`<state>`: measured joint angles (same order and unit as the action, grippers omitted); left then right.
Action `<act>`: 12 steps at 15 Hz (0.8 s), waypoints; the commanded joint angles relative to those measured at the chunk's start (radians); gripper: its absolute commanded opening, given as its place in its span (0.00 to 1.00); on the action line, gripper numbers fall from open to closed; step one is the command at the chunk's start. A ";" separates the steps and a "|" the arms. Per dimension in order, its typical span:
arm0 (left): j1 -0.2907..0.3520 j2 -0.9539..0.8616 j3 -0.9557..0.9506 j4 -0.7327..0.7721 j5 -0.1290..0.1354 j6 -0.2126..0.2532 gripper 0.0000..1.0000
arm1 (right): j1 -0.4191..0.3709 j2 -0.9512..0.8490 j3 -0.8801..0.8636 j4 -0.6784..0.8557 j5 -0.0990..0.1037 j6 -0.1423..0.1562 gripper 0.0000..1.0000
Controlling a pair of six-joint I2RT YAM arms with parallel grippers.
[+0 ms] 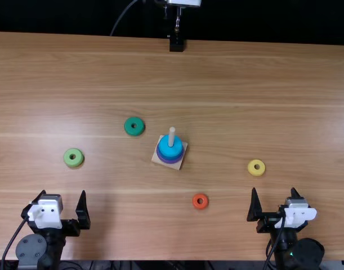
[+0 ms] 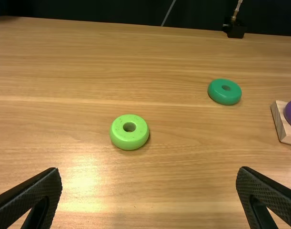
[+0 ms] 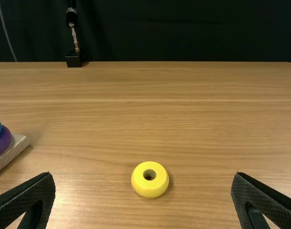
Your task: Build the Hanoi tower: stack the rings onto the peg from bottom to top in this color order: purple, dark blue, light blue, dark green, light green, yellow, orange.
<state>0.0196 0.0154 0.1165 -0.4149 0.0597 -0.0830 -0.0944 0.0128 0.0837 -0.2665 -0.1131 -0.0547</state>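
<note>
Near the table's front edge stand my left gripper at left and my right gripper at right. Both the left gripper and the right gripper are open and hold nothing. The wooden base at the middle carries the purple ring with blue above it; the top one is light blue, around the peg. Loose on the table lie the dark green ring, light green ring, orange ring and yellow ring.
A black stand with a thin metal stem is at the table's far edge. The dark green ring lies between the light green ring and the base, whose near corner points toward the front.
</note>
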 commanded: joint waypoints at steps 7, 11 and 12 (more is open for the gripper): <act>0.000 -0.015 -0.117 -0.038 0.021 0.006 1.00 | -0.011 -0.013 -0.068 -0.059 -0.012 -0.010 1.00; 0.057 -0.015 -0.117 -0.042 0.023 -0.004 1.00 | -0.011 -0.013 -0.067 -0.059 -0.012 -0.008 1.00; 0.059 -0.015 -0.117 -0.042 0.023 -0.004 1.00 | -0.011 -0.013 -0.067 -0.059 -0.012 -0.010 1.00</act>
<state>0.0719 0.0151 0.1165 -0.4160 0.0605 -0.0841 -0.0948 0.0128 0.0841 -0.2668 -0.1127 -0.0551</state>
